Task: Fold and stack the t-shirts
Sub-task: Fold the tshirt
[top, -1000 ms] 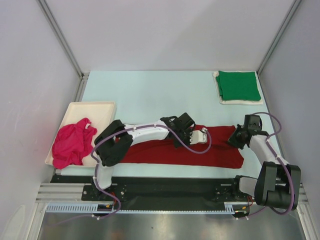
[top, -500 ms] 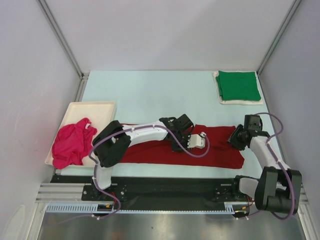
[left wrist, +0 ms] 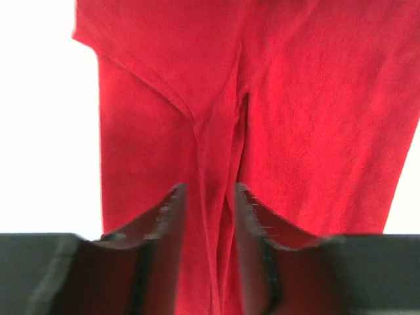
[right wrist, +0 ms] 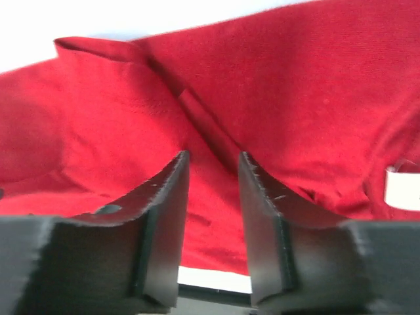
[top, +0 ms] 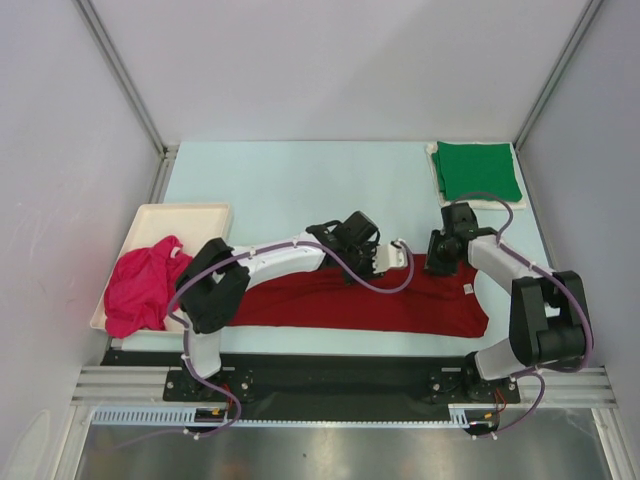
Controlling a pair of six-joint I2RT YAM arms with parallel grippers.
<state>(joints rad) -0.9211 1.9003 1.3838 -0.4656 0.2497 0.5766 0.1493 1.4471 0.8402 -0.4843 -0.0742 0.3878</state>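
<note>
The dark red t-shirt (top: 330, 305) lies as a long folded strip along the near side of the table. My left gripper (top: 398, 252) is over its far edge near the middle. Its jaws stand narrowly apart over a crease in the red cloth (left wrist: 315, 98), midpoint (left wrist: 208, 190). My right gripper (top: 437, 262) is just right of it, also low over the red cloth (right wrist: 315, 79), jaws narrowly apart (right wrist: 213, 157) and holding nothing. The bright pink t-shirt (top: 140, 285) lies crumpled in the cream tray (top: 185, 210). The green t-shirt (top: 478, 170) lies folded at the back right.
The green shirt rests on a white pad (top: 480, 203) near the right wall. The tray sits against the left edge. A white label (top: 466, 288) shows on the red shirt's right part, also in the right wrist view (right wrist: 400, 184). Pale table shows behind the shirt.
My right gripper has moved slightly leftward to the shirt's far edge, still near its right end. My left gripper has shifted slightly away from me, to the same edge.
</note>
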